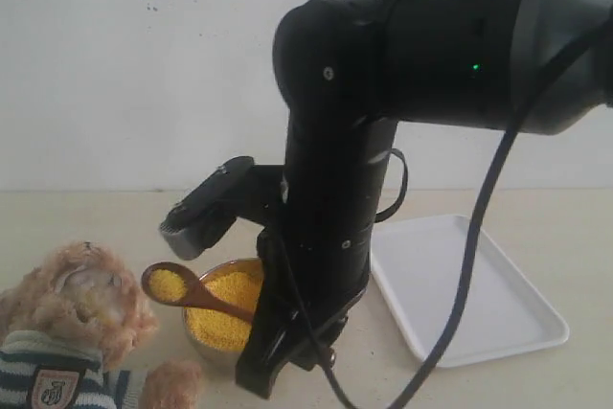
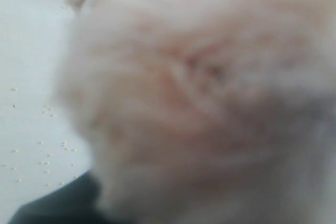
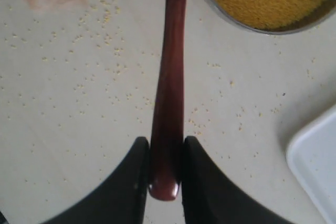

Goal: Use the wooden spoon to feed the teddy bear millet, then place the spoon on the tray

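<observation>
Your right gripper (image 3: 166, 150) pinches the spoon (image 3: 169, 77) at its handle end, loaded tip ahead by the bear (image 1: 81, 304): light, stiff, smooth wood, so hold it level or millet (image 1: 169, 284) spills.

A pale beige tabletop (image 1: 57, 217) meets a plain white wall (image 1: 144, 64).

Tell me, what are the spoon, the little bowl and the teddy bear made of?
The wooden spoon looks like dark reddish wood, polished, since its handle shines. The bowl seems to be metal: its rim is grey and shiny. The teddy bear is soft plush, probably fabric fur: its head looks fuzzy all over.
</observation>
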Robot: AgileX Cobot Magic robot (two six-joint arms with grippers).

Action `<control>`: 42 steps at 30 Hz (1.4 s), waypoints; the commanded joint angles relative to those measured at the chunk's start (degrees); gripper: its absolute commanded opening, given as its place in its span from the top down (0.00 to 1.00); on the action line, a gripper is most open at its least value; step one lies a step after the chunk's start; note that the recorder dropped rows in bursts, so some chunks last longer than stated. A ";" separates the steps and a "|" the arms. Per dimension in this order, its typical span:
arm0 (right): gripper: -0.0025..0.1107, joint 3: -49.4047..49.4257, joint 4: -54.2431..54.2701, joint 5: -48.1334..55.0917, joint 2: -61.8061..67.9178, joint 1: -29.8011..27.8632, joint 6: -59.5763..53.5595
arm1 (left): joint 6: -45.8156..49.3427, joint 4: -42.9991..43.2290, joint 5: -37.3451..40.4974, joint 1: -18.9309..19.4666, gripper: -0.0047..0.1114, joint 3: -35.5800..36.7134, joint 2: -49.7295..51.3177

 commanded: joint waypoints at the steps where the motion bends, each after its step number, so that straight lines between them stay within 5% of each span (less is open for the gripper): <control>1: 0.95 -0.10 -3.02 0.13 -0.88 3.25 0.72 | 0.45 -1.25 1.31 0.12 0.93 0.06 -0.39; 42: 0.95 -5.36 -24.52 0.13 4.94 15.69 5.68 | 0.45 -1.25 1.31 0.12 0.93 0.06 -0.39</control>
